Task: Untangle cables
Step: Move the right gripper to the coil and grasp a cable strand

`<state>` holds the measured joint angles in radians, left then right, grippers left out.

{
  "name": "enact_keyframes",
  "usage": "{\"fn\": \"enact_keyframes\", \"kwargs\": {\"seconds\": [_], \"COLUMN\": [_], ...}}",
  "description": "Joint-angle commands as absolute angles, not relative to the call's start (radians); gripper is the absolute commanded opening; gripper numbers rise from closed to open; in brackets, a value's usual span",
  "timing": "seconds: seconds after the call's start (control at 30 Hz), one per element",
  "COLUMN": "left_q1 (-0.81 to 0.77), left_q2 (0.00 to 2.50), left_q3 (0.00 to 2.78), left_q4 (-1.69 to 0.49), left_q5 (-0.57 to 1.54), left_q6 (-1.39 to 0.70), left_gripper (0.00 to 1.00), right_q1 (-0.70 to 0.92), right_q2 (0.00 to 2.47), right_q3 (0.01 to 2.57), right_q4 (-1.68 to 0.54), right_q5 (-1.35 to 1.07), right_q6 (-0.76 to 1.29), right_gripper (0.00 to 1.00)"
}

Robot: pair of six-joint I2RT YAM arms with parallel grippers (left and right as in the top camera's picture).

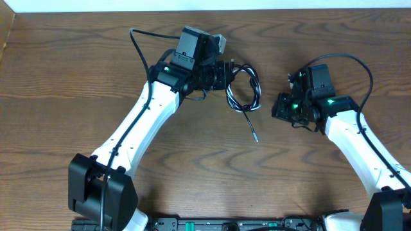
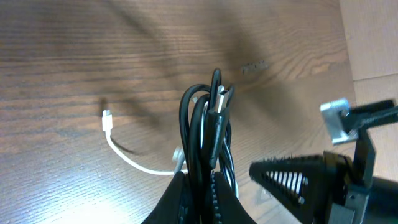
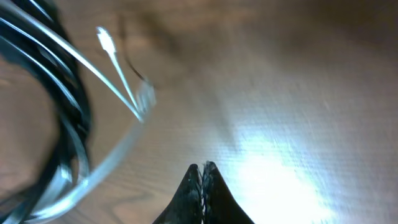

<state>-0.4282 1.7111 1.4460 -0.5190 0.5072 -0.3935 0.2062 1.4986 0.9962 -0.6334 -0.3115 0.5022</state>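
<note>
Cables (image 1: 243,90) are lying looped at the left hand (image 1: 226,74), whose fingers are standing nearly shut. The black cord (image 2: 202,124) is pinched between those fingers, and the white cord (image 2: 124,152) is trailing across the desk (image 1: 192,160). The right hand (image 3: 203,168) is pressing together, empty, nearby.

Left of the cables (image 1: 243,90), the left gripper (image 1: 227,74) blocked passage; right of them, bare table (image 1: 270,80) lay before the right gripper (image 1: 280,106).

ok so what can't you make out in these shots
Left wrist: how firmly the left gripper clamps the black cable; the bottom edge cuts off the contact.
Right wrist: blur smears both cables, so crossings are unreadable.
Overhead: the white cable is too thin to trace through the black one.
</note>
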Motion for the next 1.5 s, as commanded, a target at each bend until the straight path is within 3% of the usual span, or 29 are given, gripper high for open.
{"fn": "enact_keyframes", "kwargs": {"seconds": [0.0,0.23,0.4,0.53,0.83,1.1,1.17,1.23,1.4,1.47], "left_q1": [-0.430,-0.430,-0.430,-0.430,-0.431,-0.431,-0.431,-0.431,-0.431,-0.431], "left_q2": [1.711,1.711,1.711,1.711,1.711,1.711,1.711,1.711,1.711,1.711], "left_q3": [1.451,1.451,1.451,1.451,1.451,1.451,1.451,1.451,1.449,1.449], "left_q4": [-0.506,-0.424,-0.413,-0.418,-0.422,-0.421,-0.422,-0.425,-0.447,-0.460], "left_q5": [0.493,0.662,0.796,0.864,0.963,1.013,1.054,1.092,1.084,1.042], "left_q6": [-0.402,-0.315,-0.146,-0.073,-0.039,-0.262,-0.265,-0.264,-0.264,-0.264], "left_gripper": [0.07,0.07,0.07,0.08,0.07,0.07,0.07,0.08,0.08,0.08], "right_q1": [0.201,0.198,0.133,0.081,0.085,0.124,0.124,0.124,0.123,0.123], "right_q2": [1.489,1.487,1.433,1.364,1.317,1.444,1.481,1.507,1.524,1.520], "right_q3": [1.012,1.013,1.079,1.149,1.168,1.168,1.168,1.168,1.168,1.168], "right_q4": [-0.686,-0.666,-0.674,-0.712,-0.723,-0.711,-0.695,-0.680,-0.669,-0.670], "right_q5": [-0.275,-0.310,-0.419,-0.463,-0.506,-0.432,-0.432,-0.433,-0.436,-0.436], "right_q6": [0.511,0.433,0.268,0.200,0.136,0.114,0.115,0.117,0.119,0.133], "right_gripper": [0.01,0.04,0.39,0.50,0.59,0.61,0.60,0.52,0.06,0.01]}}
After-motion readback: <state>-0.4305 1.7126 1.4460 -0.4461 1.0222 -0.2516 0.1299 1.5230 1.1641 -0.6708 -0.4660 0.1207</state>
